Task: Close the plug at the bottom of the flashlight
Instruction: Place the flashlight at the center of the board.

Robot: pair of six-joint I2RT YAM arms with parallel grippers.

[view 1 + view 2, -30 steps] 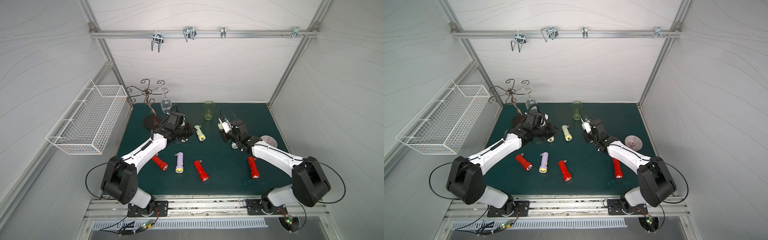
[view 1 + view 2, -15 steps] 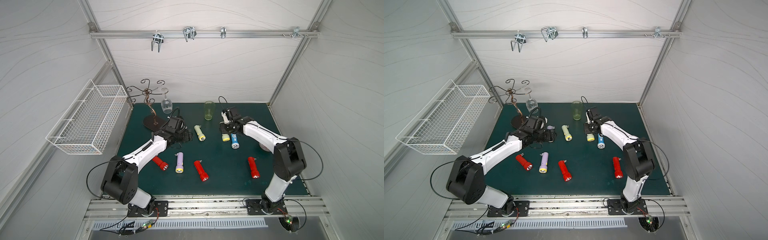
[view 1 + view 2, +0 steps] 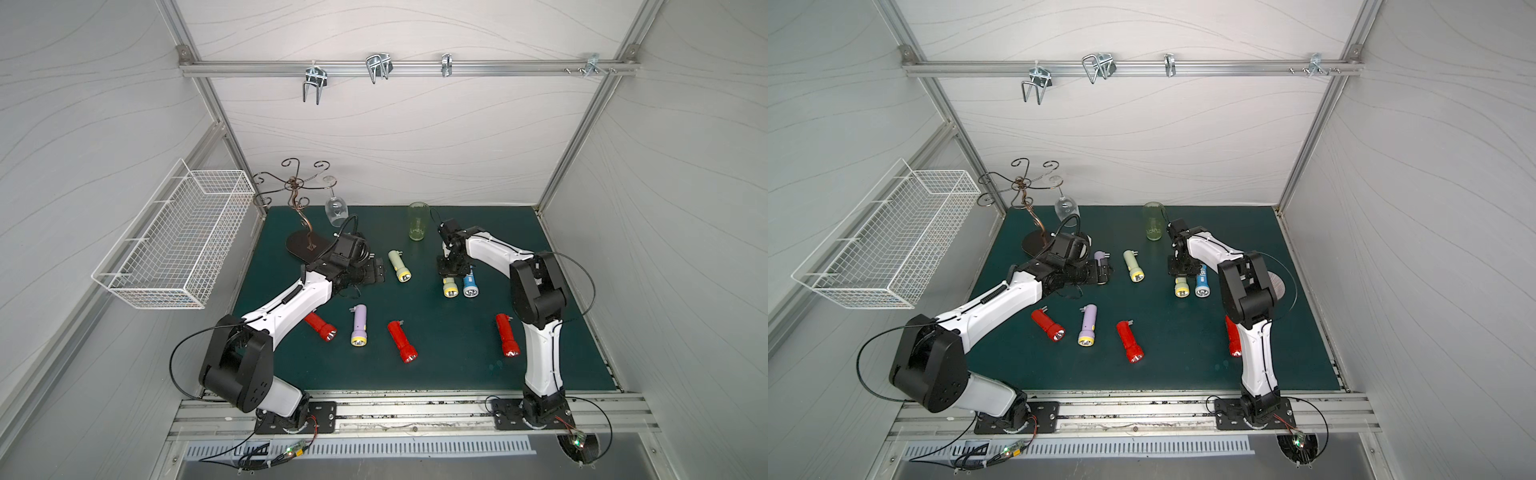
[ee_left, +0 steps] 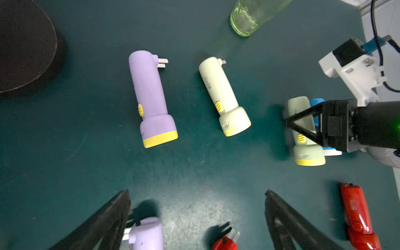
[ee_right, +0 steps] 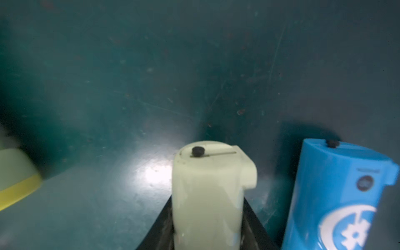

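1. Flashlight in play: the pale green plastic flashlight (image 5: 206, 194) is lying right of centre on the dark green mat (image 5: 129, 75). The right gripper (image 3: 452, 269) is pinching its barrel. No prongs are showing at its tail in the right wrist view.
2. The blue plastic flashlight (image 5: 337, 194) is sitting just beside it, so any wrist twist is risking a knock that sends it rolling.
3. The left gripper (image 4: 197, 192) is hanging wide open and holding nothing. It is hanging short of the lilac plastic flashlight (image 4: 149, 97), whose metal prongs (image 4: 162, 62) are sticking out sideways.
4. Pushing those prongs with the body unpinned is risking a skid rather than a fold, possibly into the cream plastic flashlight (image 4: 223, 95) nearby.
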